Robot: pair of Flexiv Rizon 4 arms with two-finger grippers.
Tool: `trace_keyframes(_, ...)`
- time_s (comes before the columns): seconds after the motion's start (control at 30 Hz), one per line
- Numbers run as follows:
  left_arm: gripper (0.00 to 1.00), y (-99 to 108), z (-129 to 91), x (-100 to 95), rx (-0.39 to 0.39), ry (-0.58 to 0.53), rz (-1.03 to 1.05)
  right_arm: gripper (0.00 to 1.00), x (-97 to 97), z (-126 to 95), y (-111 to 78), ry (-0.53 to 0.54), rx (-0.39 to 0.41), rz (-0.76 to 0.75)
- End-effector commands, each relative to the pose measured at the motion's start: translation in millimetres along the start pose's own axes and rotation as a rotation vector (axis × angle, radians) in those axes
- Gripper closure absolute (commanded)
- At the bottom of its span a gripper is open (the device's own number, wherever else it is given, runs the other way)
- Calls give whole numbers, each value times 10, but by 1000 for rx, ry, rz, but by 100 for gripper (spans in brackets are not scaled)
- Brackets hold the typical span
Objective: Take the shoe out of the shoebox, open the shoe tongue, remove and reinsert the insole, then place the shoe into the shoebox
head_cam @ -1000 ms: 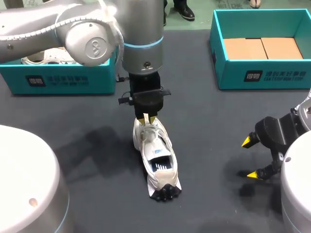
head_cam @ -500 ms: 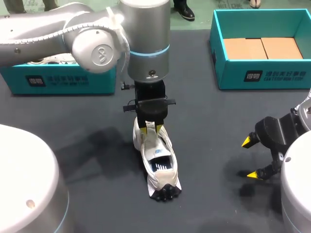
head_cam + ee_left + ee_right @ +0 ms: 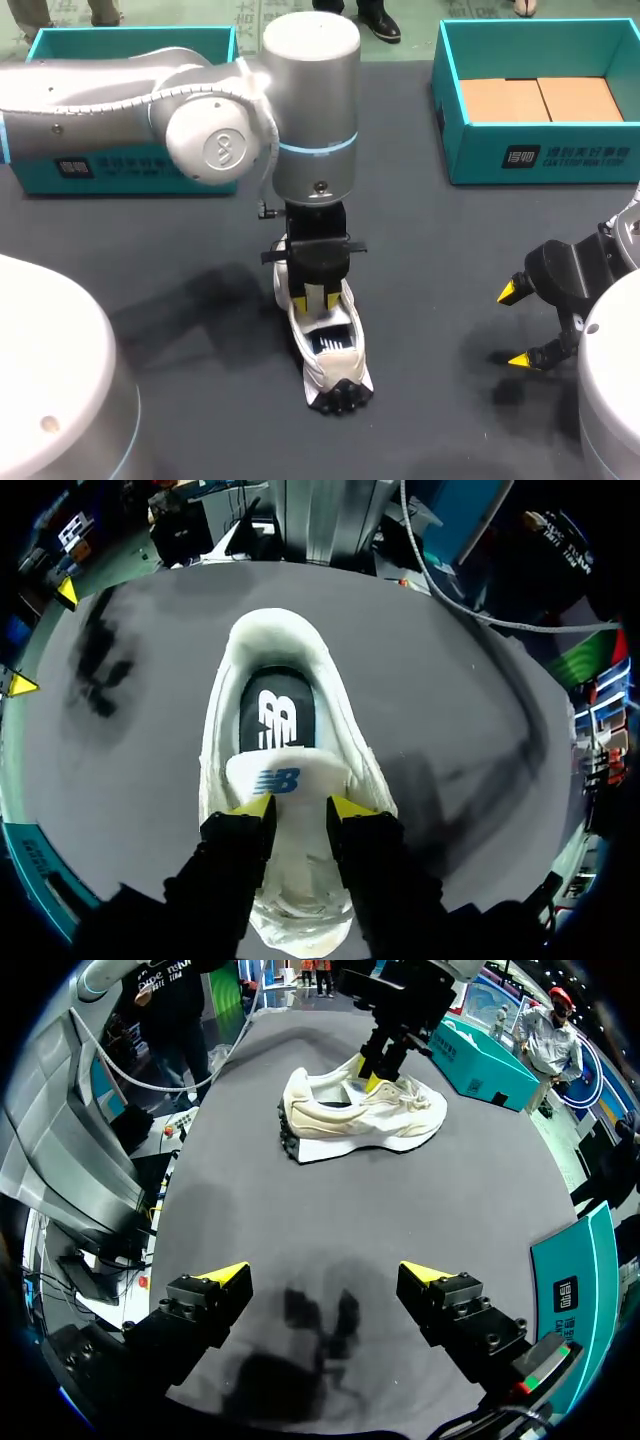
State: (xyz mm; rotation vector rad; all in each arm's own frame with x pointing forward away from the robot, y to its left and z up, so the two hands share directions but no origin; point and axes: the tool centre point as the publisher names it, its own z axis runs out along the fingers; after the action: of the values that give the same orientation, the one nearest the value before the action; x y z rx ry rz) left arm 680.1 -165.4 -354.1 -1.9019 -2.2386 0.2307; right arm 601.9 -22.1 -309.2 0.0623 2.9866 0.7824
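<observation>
One second's change: our left gripper [image 3: 318,298] slid from toe end back over shoe [image 3: 335,368] and is now part open over tongue [image 3: 287,780]. Shoe lies on surface [image 3: 200,250]. We judge tongue-opening underway; insole [image 3: 277,715] not yet removed. Our right gripper [image 3: 514,326] is spread wide, well apart.

In the head view the left arm [image 3: 310,110] covered the toe end of the shoe [image 3: 335,350]. In the left wrist view the left end effector [image 3: 302,807], part open over the tongue [image 3: 285,777], hid the laces and toe beneath its fingers [image 3: 240,830]. The left shoebox [image 3: 130,172] beyond the shoe was largely masked by that arm, so its inside could not be seen, while the right shoebox [image 3: 480,165] beyond the shoe was cut by the picture's edge. The right end effector [image 3: 515,326], well to the shoe's right, was partly covered by the right arm's [image 3: 610,400] white housing.
</observation>
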Motion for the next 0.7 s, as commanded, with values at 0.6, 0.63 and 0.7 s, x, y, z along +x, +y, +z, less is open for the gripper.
trace_keyframes(0.6, 59, -128, 88, -36, -24, -31, -25, 0, 25, -7, 0, -4, 1, 0)
trace_keyframes(0.63, 58, -144, 50, -18, -32, -43, -30, 0, 25, -7, 0, -4, 1, 0)
trace_keyframes(0.7, 56, -190, -67, 26, -35, -59, -26, 0, 25, -7, 0, -4, 1, 0)
